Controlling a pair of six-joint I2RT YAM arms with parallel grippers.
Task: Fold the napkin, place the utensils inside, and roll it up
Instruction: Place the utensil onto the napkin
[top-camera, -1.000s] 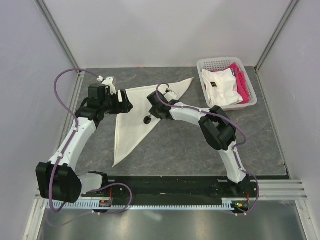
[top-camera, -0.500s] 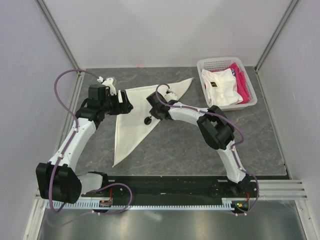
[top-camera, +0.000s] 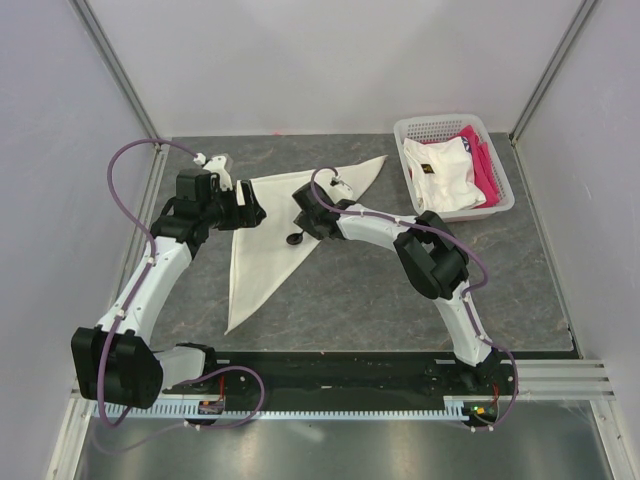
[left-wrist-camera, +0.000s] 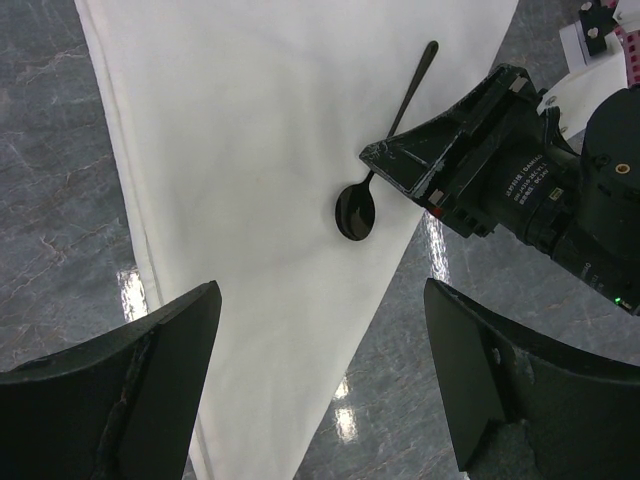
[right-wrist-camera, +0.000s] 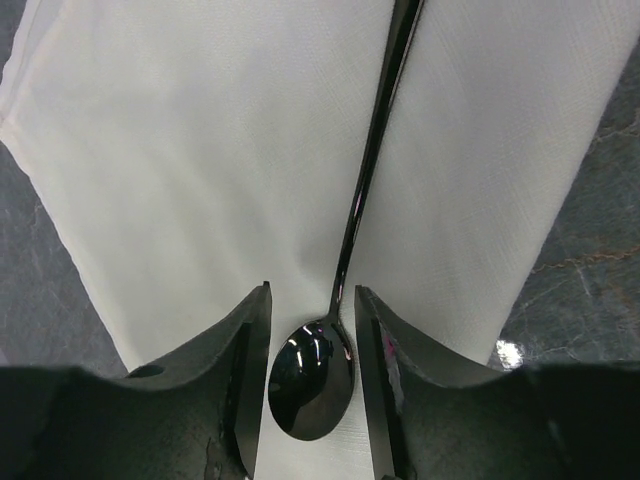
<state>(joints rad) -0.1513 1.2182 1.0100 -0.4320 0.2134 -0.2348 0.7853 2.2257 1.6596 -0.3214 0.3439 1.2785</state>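
**A:** What about the left gripper (top-camera: 250, 212)?
**B:** It hangs wide open with nothing in it, at the left edge of the napkin (top-camera: 262, 250). The napkin lies folded in a triangle on the table (top-camera: 380, 290).
**A:** The spoon (right-wrist-camera: 312, 385)?
**B:** Flat on the napkin near its right edge, bowl toward the near side. The right gripper (right-wrist-camera: 312, 295) sits low over it, fingers (right-wrist-camera: 240, 380) partly parted on either side of the bowl, not clamping it.
**A:** Farther right?
**B:** A basket (top-camera: 435, 118) holding a white garment (top-camera: 440, 172) and a pink cloth (top-camera: 484, 170).
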